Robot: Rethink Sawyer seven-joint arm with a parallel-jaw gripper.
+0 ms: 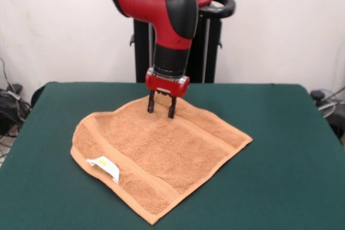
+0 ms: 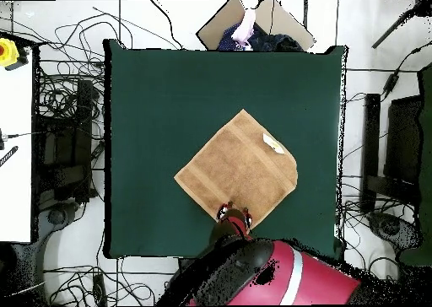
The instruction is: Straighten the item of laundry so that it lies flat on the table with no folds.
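Gripper [image 1: 161, 109] stands spread open, tips at the towel [image 1: 161, 154] corner nearest the robot. The towel lies diamond-wise mid-bench [image 1: 291, 133], its whole body extending away from the gripper (label-side corner appears rounded under).

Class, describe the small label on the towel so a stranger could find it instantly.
Start at the green table, then the orange-tan towel spread on it. Along one border band sits the label, white with yellow print, the only white patch on the cloth.
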